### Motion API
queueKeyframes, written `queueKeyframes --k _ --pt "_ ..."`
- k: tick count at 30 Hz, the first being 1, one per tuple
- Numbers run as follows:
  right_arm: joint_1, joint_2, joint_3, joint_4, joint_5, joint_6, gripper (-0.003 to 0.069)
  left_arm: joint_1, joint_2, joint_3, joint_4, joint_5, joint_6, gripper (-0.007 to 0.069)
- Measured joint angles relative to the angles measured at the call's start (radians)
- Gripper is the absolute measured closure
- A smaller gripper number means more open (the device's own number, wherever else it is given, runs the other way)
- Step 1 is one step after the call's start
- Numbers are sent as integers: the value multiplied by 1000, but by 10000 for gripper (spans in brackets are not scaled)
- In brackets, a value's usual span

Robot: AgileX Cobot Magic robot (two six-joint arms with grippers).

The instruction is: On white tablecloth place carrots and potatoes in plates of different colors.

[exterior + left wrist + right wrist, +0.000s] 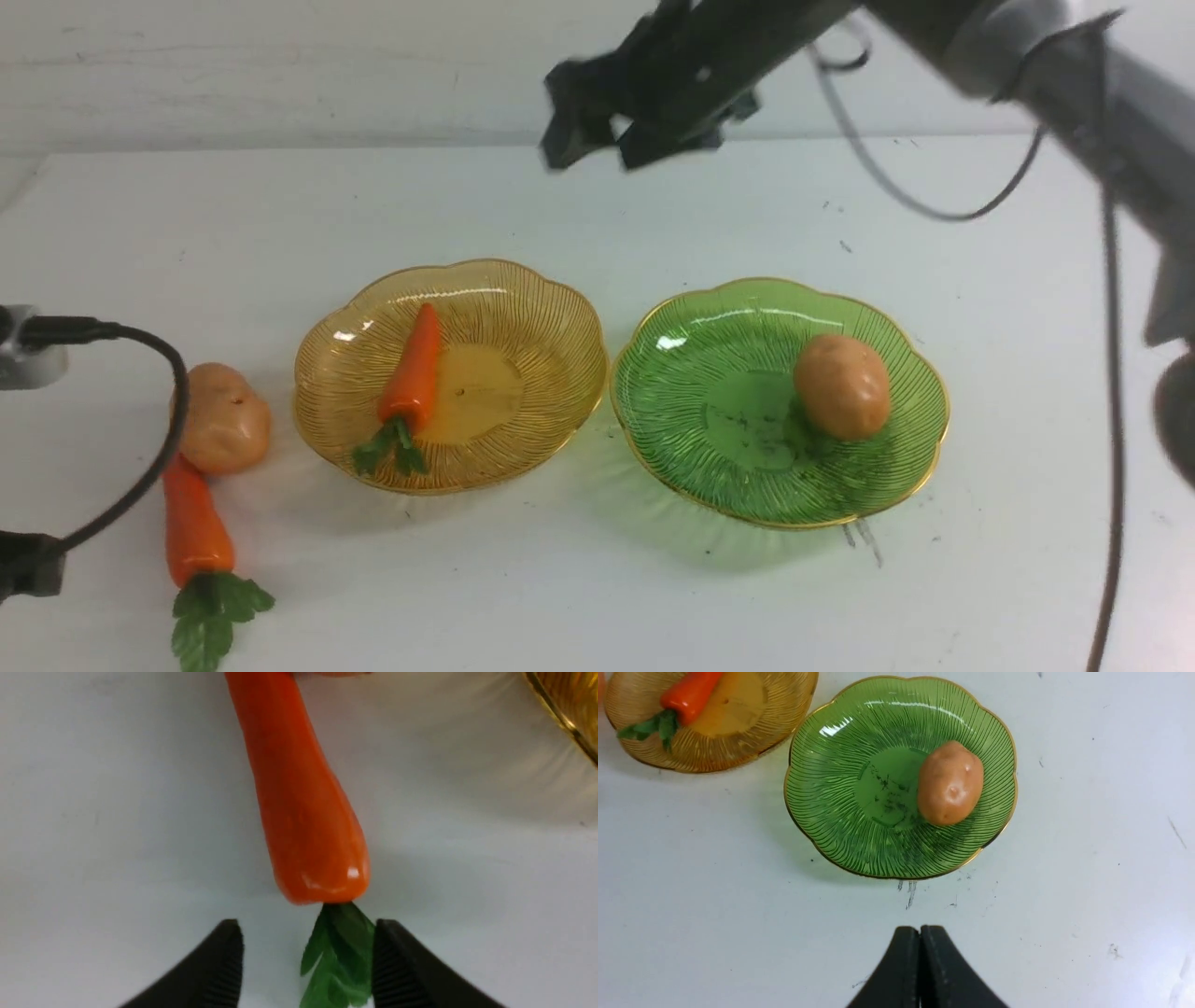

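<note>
On the white tablecloth the amber plate holds one carrot. The green plate holds one potato. A second potato and a second carrot lie on the cloth left of the amber plate, touching each other. My left gripper is open low over the cloth, its jaws on either side of that carrot's green leaves. My right gripper is shut and empty, raised behind the plates; it also shows in the right wrist view.
A black cable of the left arm loops in front of the loose potato and carrot. The right arm and its cable cross the upper right. A grey wall stands behind the table's far edge.
</note>
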Motion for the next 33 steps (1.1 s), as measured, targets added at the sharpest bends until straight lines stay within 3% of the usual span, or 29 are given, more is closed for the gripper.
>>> queueKeyframes --k 3,7,10,13,14,25,33 --pt "0 -58 17 0 3 3 674 0 79 -1 0 -88 0 107" --pt "0 -85 18 0 11 3 674 0 180 -16 0 -163 0 37" --pt "0 -86 19 0 16 3 674 0 244 -40 0 -160 0 113" --pt "0 -86 23 0 17 3 674 0 258 -66 15 -80 0 327" --pt "0 -86 23 0 17 3 674 0 257 -79 31 -51 0 359" --pt "0 -86 24 0 16 3 674 0 53 -130 170 131 -143 368" --pt "0 -85 24 0 -2 3 674 -61 -152 -210 70 63 -89 370"
